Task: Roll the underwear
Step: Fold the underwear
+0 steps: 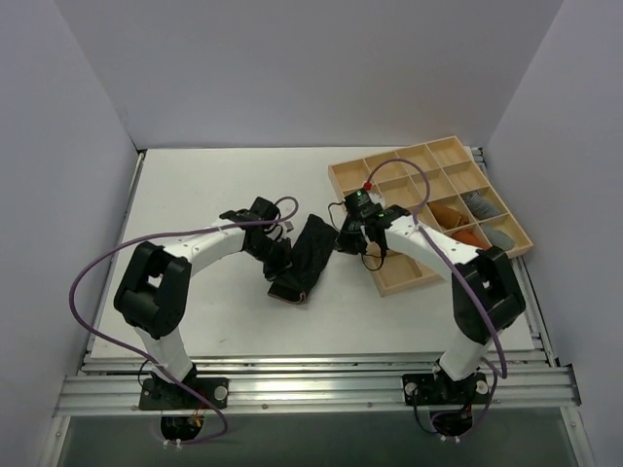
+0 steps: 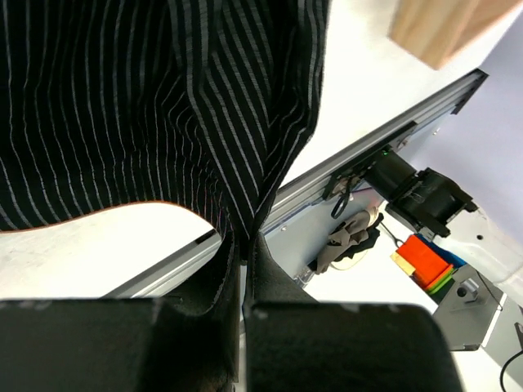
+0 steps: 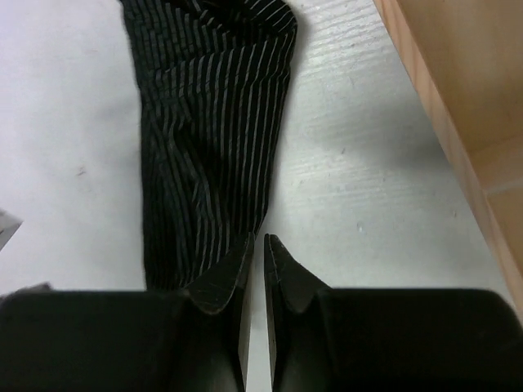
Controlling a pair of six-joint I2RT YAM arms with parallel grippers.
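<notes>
L gripper (image 2: 243, 249) clamps underwear (image 2: 147, 106) fold, top cut off. R gripper (image 3: 258, 245) near-closed beside it, gap looks bare.

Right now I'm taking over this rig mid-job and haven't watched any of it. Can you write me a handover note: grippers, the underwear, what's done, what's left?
Left gripper: shut on the underwear, with a fold of cloth pinched between its fingers.
Right gripper: shut, at the garment's other edge. It pinches no cloth.
Underwear: on the table between the two grippers, left of the wooden tray. It is folded into a long strip, not rolled.
Done: grasped by the left gripper.
Left: roll it up.
</notes>
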